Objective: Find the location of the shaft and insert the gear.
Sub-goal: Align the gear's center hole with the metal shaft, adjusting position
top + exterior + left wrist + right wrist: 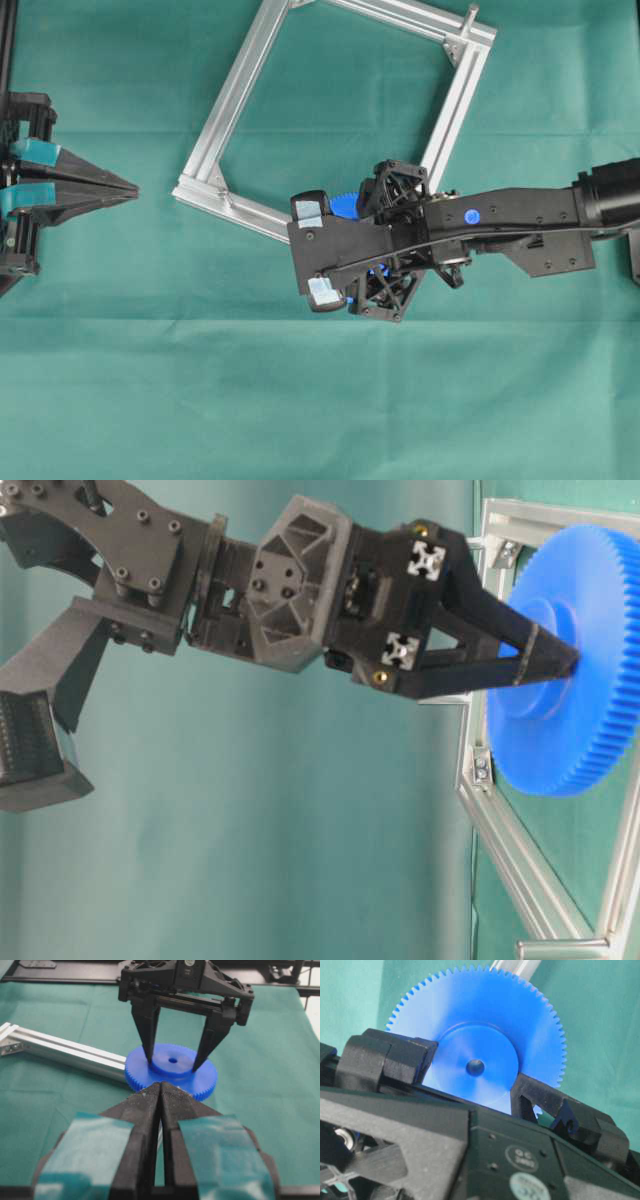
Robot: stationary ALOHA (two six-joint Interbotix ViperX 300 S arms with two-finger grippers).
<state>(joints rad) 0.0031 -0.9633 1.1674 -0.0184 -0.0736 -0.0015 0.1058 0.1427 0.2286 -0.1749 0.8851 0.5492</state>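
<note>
The gear (171, 1076) is a large blue toothed disc with a raised hub and a small centre hole (475, 1066). My right gripper (173, 1062) is shut on the gear's hub, one finger on each side, and holds it flat over the near bar of the aluminium frame. The gear also shows in the table-level view (590, 630) and partly under the right wrist in the overhead view (343, 205). My left gripper (133, 188) is shut and empty at the far left, its tips (161, 1089) pointing at the gear. The shaft is hidden.
A square aluminium frame (240, 90) lies on the green cloth at the back middle. A taller silvery peg (471, 14) stands at its far right corner. The right arm (520, 215) stretches in from the right edge.
</note>
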